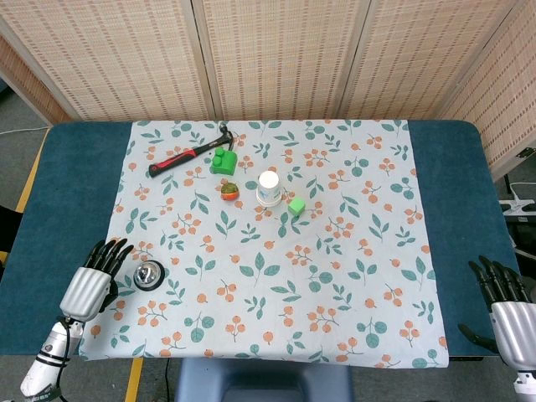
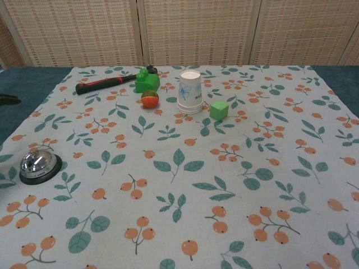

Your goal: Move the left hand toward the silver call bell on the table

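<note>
the silver call bell (image 1: 149,275) is sitting near the front left corner of the leaf-and-berry patterned cloth (image 1: 335,276), which is covering the middle of a dark blue table (image 1: 75,209). from the chest view the bell (image 2: 38,166) is showing as a shiny dome on a black base, standing upright at the cloth's left edge.

the left hand (image 1: 95,280) is hovering just beside the bell on its left, at the border of cloth and blue table, with its dark fingers (image 1: 113,251) stretching forward and fanning apart, gripping nothing. it is near the bell, though i cannot tell whether any part is touching it. the chest view is showing only the fingertips of this hand.

the right hand (image 1: 506,300) is resting well apart at the front right corner of the table, off the cloth, its fingers spread and holding nothing.

toward the far side of the cloth, a red-and-black hammer (image 1: 191,152) is lying at a slant, and a green toy block (image 1: 224,161) is sitting just beside its head. near that, an orange-and-green ball (image 1: 229,191), an upturned white paper cup (image 1: 269,188) and a small green cube (image 1: 296,205) are standing in a loose row. woven screen panels (image 1: 276,50) are standing behind the table.
</note>
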You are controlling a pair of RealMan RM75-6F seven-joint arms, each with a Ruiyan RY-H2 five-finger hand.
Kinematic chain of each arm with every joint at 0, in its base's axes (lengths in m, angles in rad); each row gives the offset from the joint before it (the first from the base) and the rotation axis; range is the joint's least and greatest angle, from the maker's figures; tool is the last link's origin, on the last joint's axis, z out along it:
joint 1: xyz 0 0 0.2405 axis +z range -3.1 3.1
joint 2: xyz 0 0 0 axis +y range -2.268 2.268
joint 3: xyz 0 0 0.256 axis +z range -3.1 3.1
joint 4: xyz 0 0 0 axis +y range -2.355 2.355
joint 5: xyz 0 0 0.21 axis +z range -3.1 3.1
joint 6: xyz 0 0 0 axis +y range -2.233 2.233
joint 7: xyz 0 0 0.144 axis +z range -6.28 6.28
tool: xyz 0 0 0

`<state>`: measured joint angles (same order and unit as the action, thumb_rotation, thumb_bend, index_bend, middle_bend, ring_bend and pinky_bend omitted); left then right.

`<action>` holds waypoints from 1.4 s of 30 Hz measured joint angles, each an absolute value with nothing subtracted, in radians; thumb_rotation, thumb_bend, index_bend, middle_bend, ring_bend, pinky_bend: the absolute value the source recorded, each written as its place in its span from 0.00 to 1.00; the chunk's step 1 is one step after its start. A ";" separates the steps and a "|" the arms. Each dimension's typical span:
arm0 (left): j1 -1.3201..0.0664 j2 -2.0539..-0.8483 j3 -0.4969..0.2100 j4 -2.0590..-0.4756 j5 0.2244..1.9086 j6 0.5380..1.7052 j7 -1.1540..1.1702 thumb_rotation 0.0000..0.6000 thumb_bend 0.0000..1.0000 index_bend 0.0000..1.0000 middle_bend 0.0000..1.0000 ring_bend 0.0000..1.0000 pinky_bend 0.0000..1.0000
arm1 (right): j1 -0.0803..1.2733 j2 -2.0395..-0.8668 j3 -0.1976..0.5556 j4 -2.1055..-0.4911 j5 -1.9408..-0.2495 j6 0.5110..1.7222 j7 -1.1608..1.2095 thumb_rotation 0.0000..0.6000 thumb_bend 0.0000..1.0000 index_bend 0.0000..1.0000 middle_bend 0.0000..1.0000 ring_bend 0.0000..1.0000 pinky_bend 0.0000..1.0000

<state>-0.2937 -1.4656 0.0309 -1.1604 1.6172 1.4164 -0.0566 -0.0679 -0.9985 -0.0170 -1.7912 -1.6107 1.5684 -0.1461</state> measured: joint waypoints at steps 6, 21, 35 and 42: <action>-0.294 -1.465 0.033 -1.164 1.623 1.414 -0.052 1.00 1.00 0.02 0.03 0.00 0.06 | -0.070 -0.994 -0.019 -1.794 -1.614 1.575 -0.141 1.00 0.02 0.00 0.00 0.00 0.08; -0.329 -1.581 0.036 -1.060 1.589 1.286 -0.085 1.00 1.00 0.00 0.00 0.00 0.00 | -0.059 -0.985 -0.015 -1.791 -1.609 1.560 -0.119 1.00 0.02 0.00 0.00 0.00 0.08; -0.319 -1.709 0.027 -0.906 1.507 1.188 -0.090 1.00 1.00 0.00 0.00 0.00 0.00 | -0.057 -0.983 -0.019 -1.790 -1.612 1.557 -0.114 1.00 0.02 0.00 0.00 0.00 0.08; -0.317 -1.689 0.016 -0.942 1.532 1.266 -0.077 1.00 1.00 0.00 0.00 0.00 0.00 | -0.053 -0.983 -0.018 -1.793 -1.606 1.551 -0.118 1.00 0.02 0.00 0.00 0.00 0.08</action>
<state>-0.3169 -1.6889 0.0160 -0.9418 1.5318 1.2664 -0.0771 -0.0534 -0.9834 -0.0182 -1.7929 -1.6064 1.5507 -0.1178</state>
